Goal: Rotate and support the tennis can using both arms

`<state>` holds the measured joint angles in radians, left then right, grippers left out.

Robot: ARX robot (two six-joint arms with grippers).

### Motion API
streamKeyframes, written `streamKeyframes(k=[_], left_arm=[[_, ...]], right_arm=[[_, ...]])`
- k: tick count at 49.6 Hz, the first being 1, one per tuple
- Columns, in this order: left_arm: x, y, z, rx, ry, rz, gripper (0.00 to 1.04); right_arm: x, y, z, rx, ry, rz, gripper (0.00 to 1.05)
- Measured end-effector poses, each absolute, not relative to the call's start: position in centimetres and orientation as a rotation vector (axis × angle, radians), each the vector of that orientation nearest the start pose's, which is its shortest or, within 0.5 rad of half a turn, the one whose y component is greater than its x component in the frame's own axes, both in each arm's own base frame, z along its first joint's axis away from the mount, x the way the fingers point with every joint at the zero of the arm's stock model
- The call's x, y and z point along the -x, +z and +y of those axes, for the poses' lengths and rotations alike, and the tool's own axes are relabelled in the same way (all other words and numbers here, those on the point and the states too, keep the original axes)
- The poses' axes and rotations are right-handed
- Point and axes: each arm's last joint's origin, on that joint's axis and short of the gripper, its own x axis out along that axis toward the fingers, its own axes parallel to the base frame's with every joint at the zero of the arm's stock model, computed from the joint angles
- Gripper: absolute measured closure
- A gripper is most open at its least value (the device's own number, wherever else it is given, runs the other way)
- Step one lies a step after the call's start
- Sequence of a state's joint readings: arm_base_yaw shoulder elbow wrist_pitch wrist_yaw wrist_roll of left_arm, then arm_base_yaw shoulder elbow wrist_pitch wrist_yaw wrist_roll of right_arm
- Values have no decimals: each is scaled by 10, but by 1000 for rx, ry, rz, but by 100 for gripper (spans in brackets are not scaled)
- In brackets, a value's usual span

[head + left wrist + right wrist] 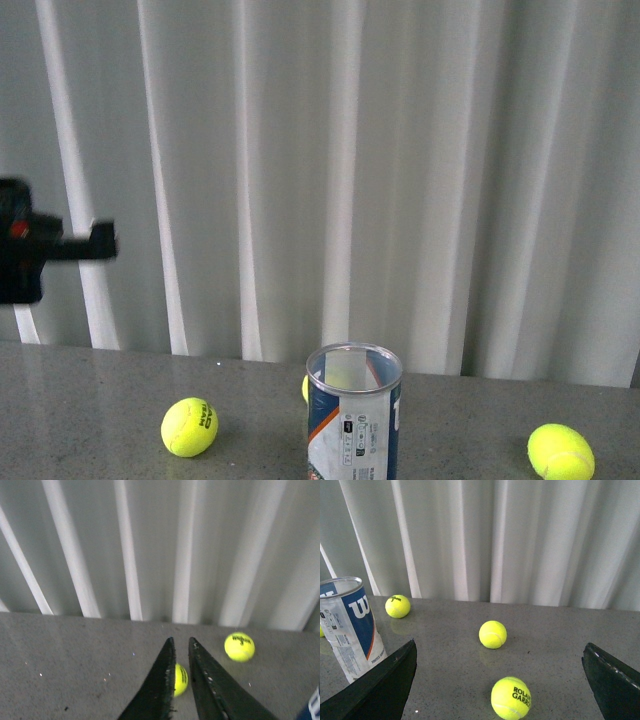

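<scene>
On the grey surface (90,380) the tennis can (353,412) stands upright, tennis balls (493,634) around it. Left gripper (181,647) nearly pressed together, empty; right gripper (500,672) spread wide beside the can.

The tennis can (353,412) stands upright on the grey speckled table (90,400), open silver rim up, its navy, white and orange label facing the camera. A yellow tennis ball (189,427) lies to its left, another (561,452) well to its right, and a third (306,388) peeks from behind it. The left arm (45,252) hangs raised at the left edge before white curtains (330,170).
</scene>
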<state>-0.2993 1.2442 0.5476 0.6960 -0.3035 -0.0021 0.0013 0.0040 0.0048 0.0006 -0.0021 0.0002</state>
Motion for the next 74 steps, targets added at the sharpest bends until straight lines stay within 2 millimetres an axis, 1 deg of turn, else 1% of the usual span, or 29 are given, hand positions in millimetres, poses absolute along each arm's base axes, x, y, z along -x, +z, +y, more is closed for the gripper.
streamKeyframes(k=[2, 4, 12, 16, 23, 36, 42, 53, 56, 74], left_arm=[[-239, 232, -62, -2, -11, 15, 101], [-232, 226, -58, -4, -18, 19, 101], [-212, 216, -41, 2, -10, 4, 101], [-198, 205, -31, 0, 3, 11, 101], [-178, 194, -21, 2, -9, 3, 101], [-158, 183, -11, 2, -3, 9, 101], [-150, 179, -2, 2, -13, 7, 101], [-139, 175, 0, 2, 2, 7, 101], [-137, 170, 0, 2, 0, -2, 101], [-125, 175, 0, 3, -2, -28, 101]], right_arm=[[-98, 165, 0, 0, 3, -1, 7], [-98, 165, 0, 0, 3, -1, 7], [-98, 165, 0, 0, 3, -1, 7], [-98, 165, 0, 0, 3, -2, 7], [-98, 165, 0, 0, 3, -1, 7], [-98, 165, 0, 0, 3, -1, 7], [-98, 165, 0, 0, 3, -1, 7], [-98, 165, 0, 0, 3, -1, 7], [-98, 165, 0, 0, 3, -1, 7], [-98, 165, 0, 0, 3, -1, 7]])
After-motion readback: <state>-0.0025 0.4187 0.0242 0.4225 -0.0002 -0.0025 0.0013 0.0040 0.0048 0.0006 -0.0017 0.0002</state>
